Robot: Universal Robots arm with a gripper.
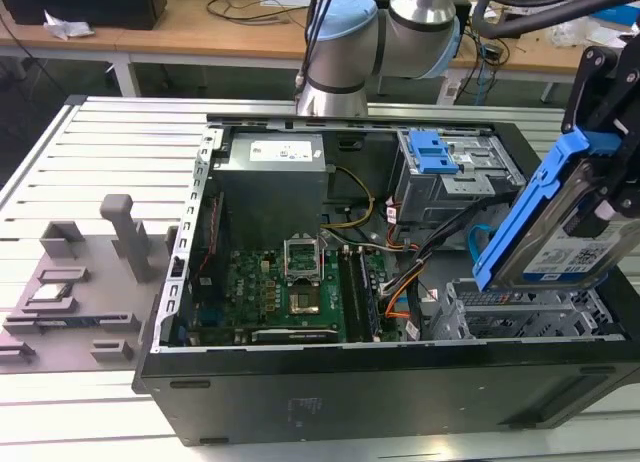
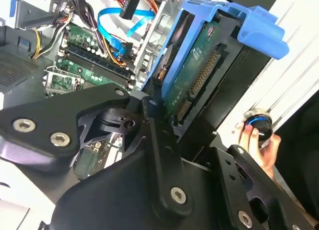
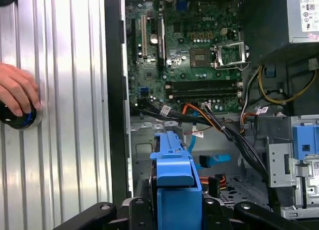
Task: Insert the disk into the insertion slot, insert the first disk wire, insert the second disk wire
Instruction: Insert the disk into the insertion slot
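Hanging tilted over insertion slot (image 1: 520, 317), disk (image 1: 548, 220) clamped btwn fingers (image 1: 622, 187), lower edge near slot's rim, open room above.

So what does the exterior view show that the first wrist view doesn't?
The exterior view adds the arm's base, and grey fixture blocks on the table at the exterior view's left. The first wrist view adds a person's hand on a round dark button. Both share the disk in its blue carrier, held over the open computer case, and the green motherboard.
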